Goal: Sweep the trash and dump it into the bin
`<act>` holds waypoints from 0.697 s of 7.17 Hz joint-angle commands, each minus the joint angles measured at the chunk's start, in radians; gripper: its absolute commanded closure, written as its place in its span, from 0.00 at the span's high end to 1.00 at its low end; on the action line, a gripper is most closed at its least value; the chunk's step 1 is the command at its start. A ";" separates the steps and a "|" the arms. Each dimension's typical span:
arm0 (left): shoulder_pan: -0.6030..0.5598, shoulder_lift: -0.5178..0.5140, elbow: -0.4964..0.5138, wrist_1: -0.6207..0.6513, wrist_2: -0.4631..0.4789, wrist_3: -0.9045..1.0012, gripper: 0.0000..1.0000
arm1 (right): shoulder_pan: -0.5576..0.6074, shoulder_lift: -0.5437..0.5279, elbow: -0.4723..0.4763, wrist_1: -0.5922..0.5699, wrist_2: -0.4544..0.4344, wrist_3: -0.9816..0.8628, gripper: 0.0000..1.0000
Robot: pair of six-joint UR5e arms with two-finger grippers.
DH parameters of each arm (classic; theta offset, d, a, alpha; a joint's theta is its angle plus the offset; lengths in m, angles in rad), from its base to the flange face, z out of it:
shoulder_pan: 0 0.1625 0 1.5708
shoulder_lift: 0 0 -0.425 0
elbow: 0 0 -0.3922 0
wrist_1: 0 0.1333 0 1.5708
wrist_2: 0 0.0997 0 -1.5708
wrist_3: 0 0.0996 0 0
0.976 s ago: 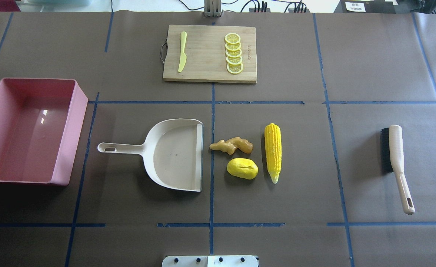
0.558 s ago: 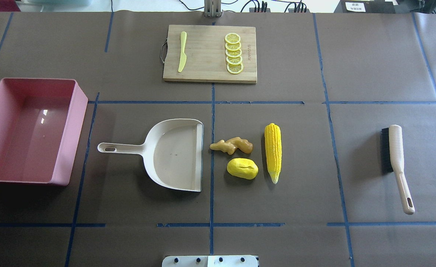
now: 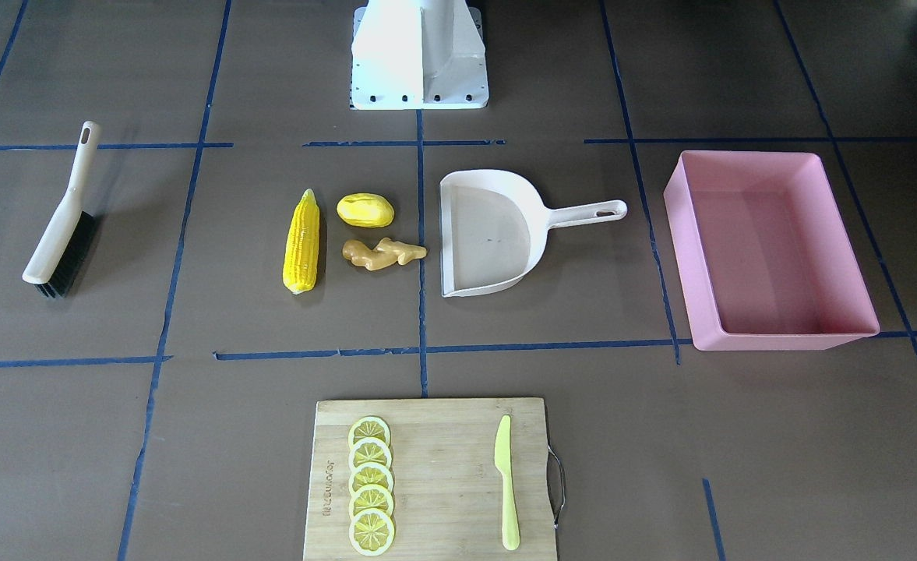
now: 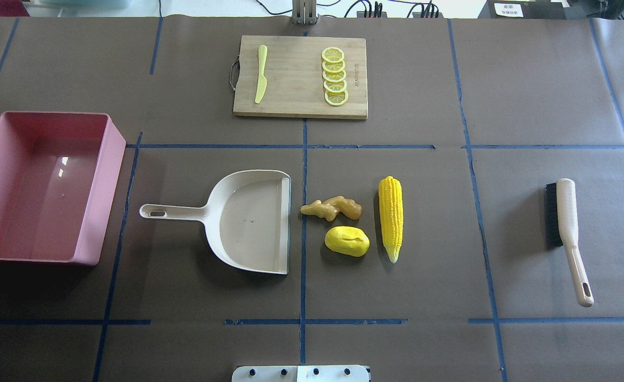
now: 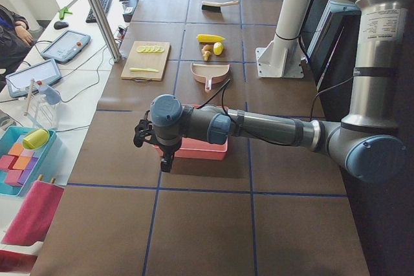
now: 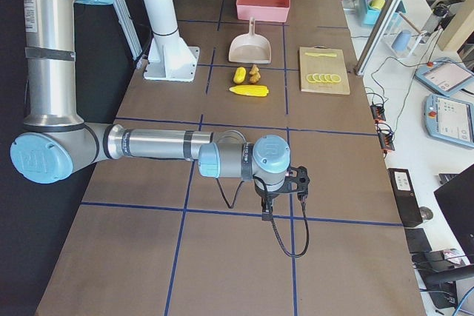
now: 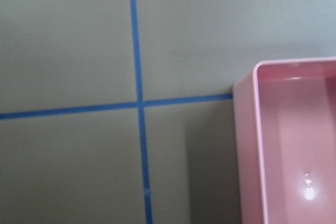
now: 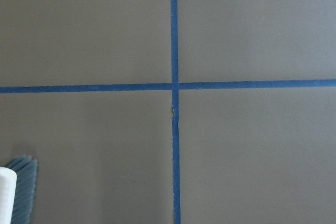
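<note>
As the left tool [image 5: 154, 141] hovers, the bin [image 7: 247, 156] lies at four o'clock (wrist view); its clench I cannot tell.

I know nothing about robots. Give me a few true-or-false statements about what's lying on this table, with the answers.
1. The bin is empty. True.
2. The corn lies in the dustpan. False: it lies on the table, outside the empty dustpan.
3. Three lemon slices sit on the board. False: there are five.
4. The brush lies alone, with nothing gripping it. True.
</note>
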 commanded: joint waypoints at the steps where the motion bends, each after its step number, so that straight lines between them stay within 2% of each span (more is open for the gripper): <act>1: 0.065 -0.085 -0.023 0.003 0.005 0.010 1.00 | -0.001 0.004 0.062 -0.005 0.000 0.000 1.00; 2: 0.115 -0.108 -0.040 0.001 0.028 0.013 1.00 | -0.013 -0.003 0.060 0.001 0.005 0.015 1.00; 3: 0.190 -0.132 -0.060 0.003 0.092 0.013 1.00 | -0.027 -0.003 0.078 0.006 0.017 0.073 1.00; 4: 0.206 -0.165 -0.071 0.005 0.171 0.010 1.00 | -0.042 -0.005 0.089 0.008 0.057 0.115 1.00; 5: 0.211 -0.194 -0.097 0.014 0.177 0.007 1.00 | -0.076 -0.005 0.108 0.009 0.062 0.162 1.00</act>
